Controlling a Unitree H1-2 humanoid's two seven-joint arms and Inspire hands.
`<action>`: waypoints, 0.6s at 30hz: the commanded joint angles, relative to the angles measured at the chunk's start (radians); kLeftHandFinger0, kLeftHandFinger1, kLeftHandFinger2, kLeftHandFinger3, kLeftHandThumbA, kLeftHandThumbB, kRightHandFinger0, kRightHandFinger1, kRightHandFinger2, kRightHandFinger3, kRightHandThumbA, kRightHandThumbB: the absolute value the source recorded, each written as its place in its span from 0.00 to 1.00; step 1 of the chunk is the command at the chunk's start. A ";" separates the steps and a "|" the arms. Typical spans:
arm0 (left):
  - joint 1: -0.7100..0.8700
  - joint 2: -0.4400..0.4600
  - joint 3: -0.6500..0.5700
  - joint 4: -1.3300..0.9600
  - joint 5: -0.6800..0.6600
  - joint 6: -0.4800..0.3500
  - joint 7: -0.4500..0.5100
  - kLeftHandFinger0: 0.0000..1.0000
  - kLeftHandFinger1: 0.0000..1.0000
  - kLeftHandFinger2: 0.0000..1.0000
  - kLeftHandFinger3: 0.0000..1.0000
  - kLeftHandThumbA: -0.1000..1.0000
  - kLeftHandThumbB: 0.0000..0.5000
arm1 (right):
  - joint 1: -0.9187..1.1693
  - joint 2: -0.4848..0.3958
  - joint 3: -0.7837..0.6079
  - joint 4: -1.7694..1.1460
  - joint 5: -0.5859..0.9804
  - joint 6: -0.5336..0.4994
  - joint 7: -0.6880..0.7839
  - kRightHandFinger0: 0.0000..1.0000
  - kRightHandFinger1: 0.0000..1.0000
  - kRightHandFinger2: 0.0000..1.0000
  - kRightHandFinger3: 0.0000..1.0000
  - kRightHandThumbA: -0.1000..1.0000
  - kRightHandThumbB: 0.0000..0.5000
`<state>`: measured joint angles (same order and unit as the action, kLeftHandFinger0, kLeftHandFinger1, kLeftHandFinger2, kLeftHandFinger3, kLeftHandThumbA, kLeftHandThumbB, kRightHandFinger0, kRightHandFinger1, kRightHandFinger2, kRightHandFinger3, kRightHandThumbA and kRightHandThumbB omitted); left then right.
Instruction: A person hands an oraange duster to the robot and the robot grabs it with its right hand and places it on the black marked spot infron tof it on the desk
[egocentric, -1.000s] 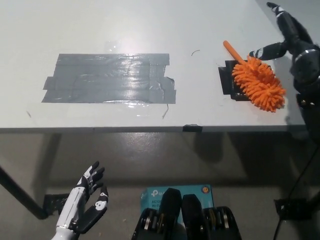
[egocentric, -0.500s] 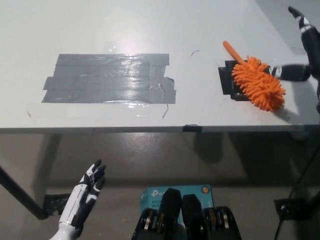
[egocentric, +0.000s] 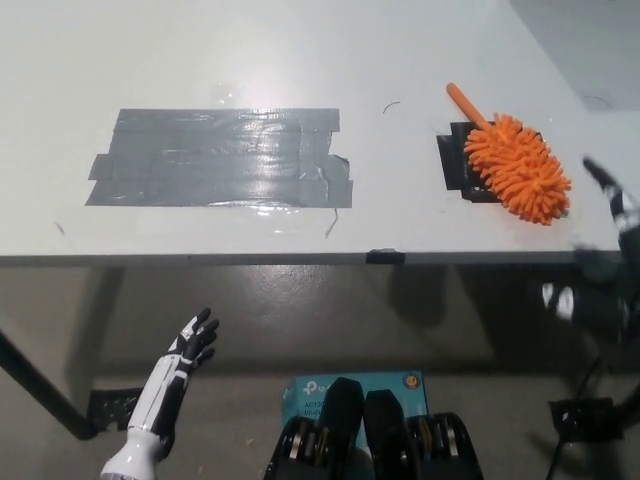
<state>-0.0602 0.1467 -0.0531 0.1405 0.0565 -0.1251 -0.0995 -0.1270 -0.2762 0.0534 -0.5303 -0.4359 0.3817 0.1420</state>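
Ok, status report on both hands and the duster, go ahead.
Right hand open, off the desk edge. Left hand open, resting below the desk. Orange duster lying on black marked spot. Nothing in the way.

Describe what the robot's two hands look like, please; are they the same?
No. The left robot hand is white with black fingertips and dark patches at the joints, on a slim white forearm. The right robot hand is black with small pale markings, but it is blurred at the picture's right edge, so finer detail cannot be told.

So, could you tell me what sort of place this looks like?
Probably a lab or test workspace: a plain white desk patched with grey tape, a black marked spot, and a router box on the floor.
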 joint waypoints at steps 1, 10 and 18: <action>-0.050 -0.004 -0.012 0.004 -0.011 -0.090 -0.018 1.00 1.00 1.00 1.00 1.00 0.35 | 0.176 0.082 -0.026 -0.057 0.137 -0.374 -0.156 1.00 1.00 1.00 1.00 1.00 0.59; -0.014 -0.001 -0.002 -0.005 -0.020 -0.115 -0.012 1.00 1.00 1.00 1.00 1.00 0.34 | 0.139 0.187 -0.026 0.321 0.287 -0.460 -0.091 1.00 1.00 1.00 1.00 1.00 0.31; -0.010 -0.003 0.005 -0.001 -0.026 -0.114 -0.008 1.00 1.00 1.00 1.00 1.00 0.36 | 0.114 0.193 -0.022 0.443 0.318 -0.480 -0.031 1.00 1.00 1.00 1.00 1.00 0.33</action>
<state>-0.0684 0.1402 -0.0561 0.1538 0.0548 -0.1525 -0.0996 0.0328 -0.0934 0.0496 -0.1542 -0.2596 0.1020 0.1089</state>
